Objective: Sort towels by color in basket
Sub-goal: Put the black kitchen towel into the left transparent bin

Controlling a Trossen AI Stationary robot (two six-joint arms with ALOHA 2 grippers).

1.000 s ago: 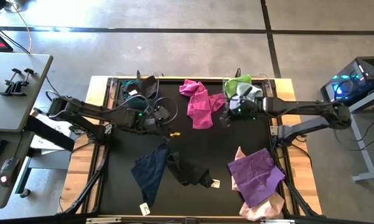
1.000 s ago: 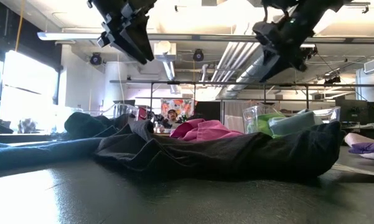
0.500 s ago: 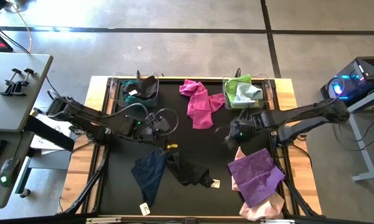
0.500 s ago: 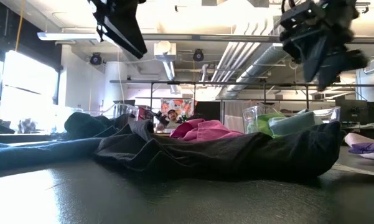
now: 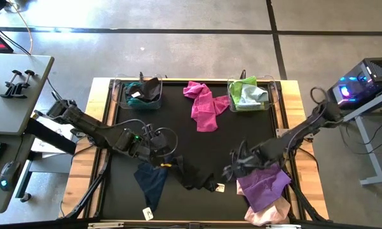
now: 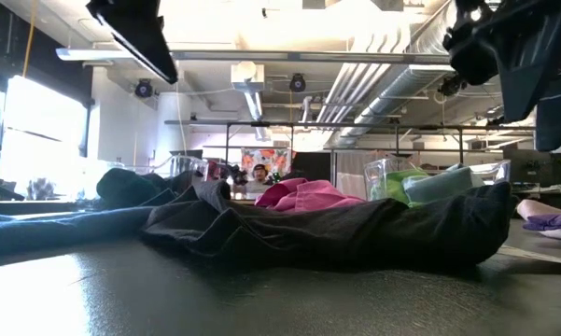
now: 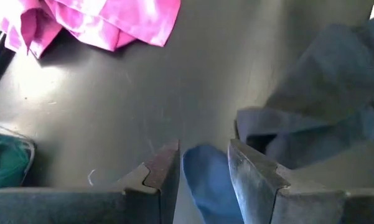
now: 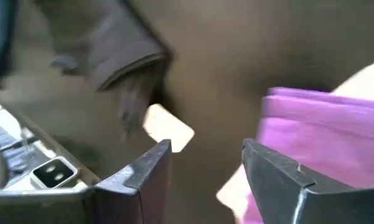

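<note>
On the black surface (image 5: 197, 149), the purple towel (image 5: 264, 186) lies at the near right corner, the navy towel (image 5: 151, 178) near left, the magenta towel (image 5: 203, 105) between two far baskets. The left gripper (image 5: 160, 159) hangs over the navy towel, jaws parted and empty. The right gripper (image 5: 234, 168) hangs beside the purple towel, jaws likewise released.

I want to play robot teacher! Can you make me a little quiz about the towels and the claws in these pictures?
1. True or false: the magenta towel lies inside a basket.
2. Which towel is the right claw nearest? A) purple towel B) lime towel C) teal towel
3. Fill in: the left claw hovers over the ____ towel.

Key: 1 false, it lies on the table between the two baskets. 2 A. 3 navy.
</note>
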